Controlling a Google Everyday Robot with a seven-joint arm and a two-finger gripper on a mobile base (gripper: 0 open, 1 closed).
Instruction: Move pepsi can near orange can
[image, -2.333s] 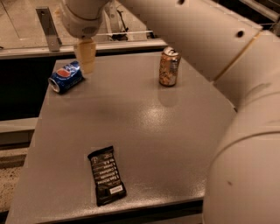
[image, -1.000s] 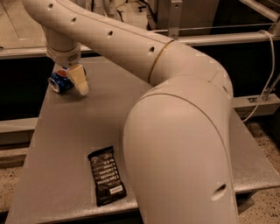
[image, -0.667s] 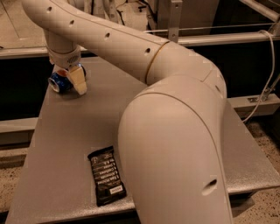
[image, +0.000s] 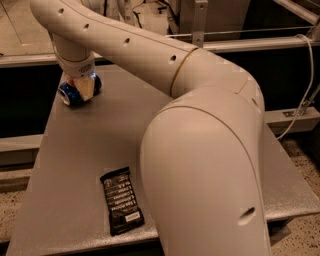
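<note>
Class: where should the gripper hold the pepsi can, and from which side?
Probably around its curved middle, from above: the pepsi can lies on its side on the table, ends pointing sideways. The gripper is right over it.

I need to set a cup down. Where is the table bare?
Bare table stretches between the pepsi can, far left, and the black snack bar near the front edge. The gripper crowds the can; the robot arm hides the right side.
</note>
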